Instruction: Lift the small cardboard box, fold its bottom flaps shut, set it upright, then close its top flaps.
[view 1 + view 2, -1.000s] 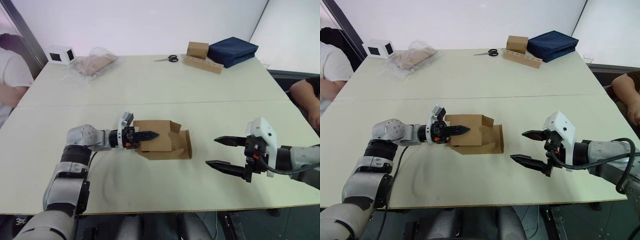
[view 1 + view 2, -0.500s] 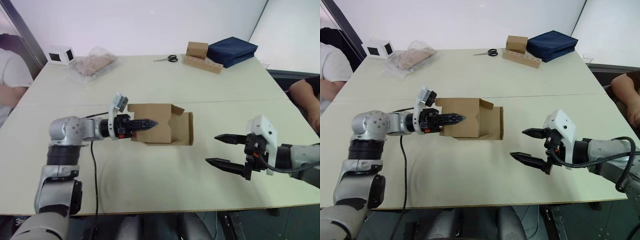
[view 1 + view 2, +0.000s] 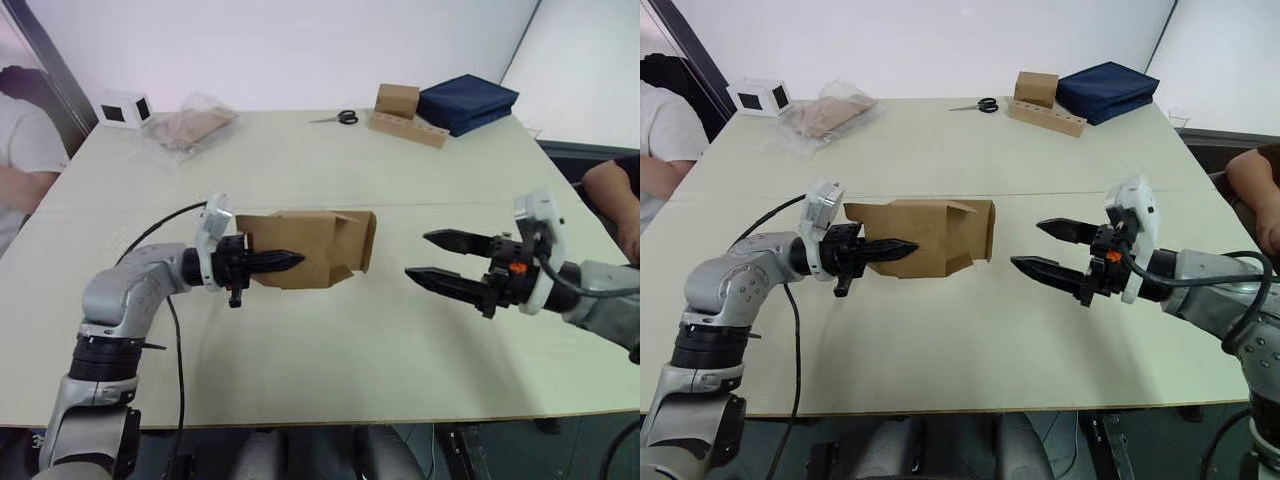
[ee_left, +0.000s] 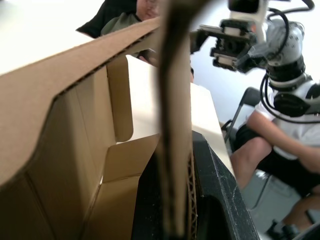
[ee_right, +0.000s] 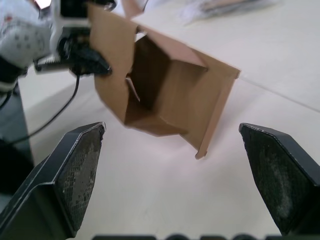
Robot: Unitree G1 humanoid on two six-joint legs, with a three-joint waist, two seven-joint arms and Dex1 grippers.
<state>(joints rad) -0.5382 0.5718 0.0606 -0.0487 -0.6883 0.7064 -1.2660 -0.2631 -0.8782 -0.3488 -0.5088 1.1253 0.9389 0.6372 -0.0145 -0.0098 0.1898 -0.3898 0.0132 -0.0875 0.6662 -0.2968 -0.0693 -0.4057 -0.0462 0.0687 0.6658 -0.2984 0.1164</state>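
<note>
L fingers clamp small cardboard box wall, lifted off bench; R fingers spread, facing unfolded bottom flaps.

Since 1 second ago the small cardboard box has come up off the table, where it lay on its side, and now hangs in the air, pinched by one wall in the left gripper, its open end with the loose flaps turned toward the table's right edge. The right gripper, jaws spread wide, has risen and moved slightly toward the box's open end, and is still moving, just short of it.
</note>
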